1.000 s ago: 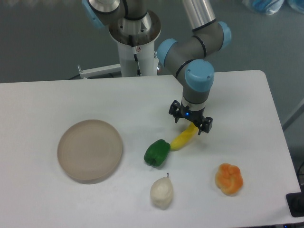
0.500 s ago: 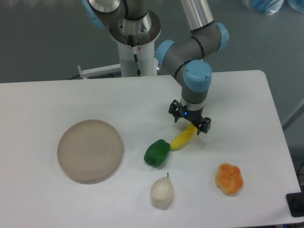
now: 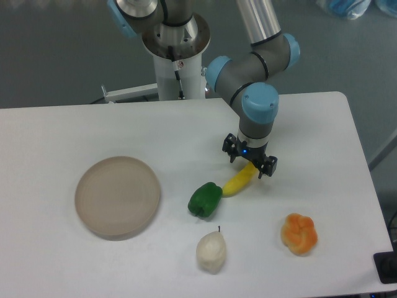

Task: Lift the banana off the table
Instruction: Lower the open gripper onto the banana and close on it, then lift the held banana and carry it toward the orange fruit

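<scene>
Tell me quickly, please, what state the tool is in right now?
Tool: open, its fingers straddling the upper end of the banana, which lies on the table; whether they touch it cannot be told.

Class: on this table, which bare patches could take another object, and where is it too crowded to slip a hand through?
Free: the table strip behind the plate, and the right side between the orange fruit and the far edge. Crowded: the middle, where the hand sits over the banana beside the green pepper and pear.
</scene>
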Available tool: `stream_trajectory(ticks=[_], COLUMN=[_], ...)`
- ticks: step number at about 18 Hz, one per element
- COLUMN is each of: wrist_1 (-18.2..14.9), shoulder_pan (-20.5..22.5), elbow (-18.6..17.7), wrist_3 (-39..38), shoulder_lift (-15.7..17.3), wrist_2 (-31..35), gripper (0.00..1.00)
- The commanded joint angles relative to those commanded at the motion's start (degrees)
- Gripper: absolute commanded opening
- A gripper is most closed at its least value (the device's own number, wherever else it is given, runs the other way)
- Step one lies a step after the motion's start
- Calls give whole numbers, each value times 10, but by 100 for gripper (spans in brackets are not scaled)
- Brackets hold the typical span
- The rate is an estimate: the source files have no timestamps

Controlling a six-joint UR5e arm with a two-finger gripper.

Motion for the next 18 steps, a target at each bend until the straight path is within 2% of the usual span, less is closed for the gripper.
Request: stream_trajectory(ticks=[3,5,12,15,18], wrist_1=[0,0,-3,-12,-39], shoulder_pan=[4,4,11,29,28], elbow=[0,0,11,41,89], wrist_3=[5,5,5,9,10], shoulder_lift=[1,2,7,18,24], wrist_2=[-1,-1,-2,-3,-5], gripper=[47,39,34,33,33])
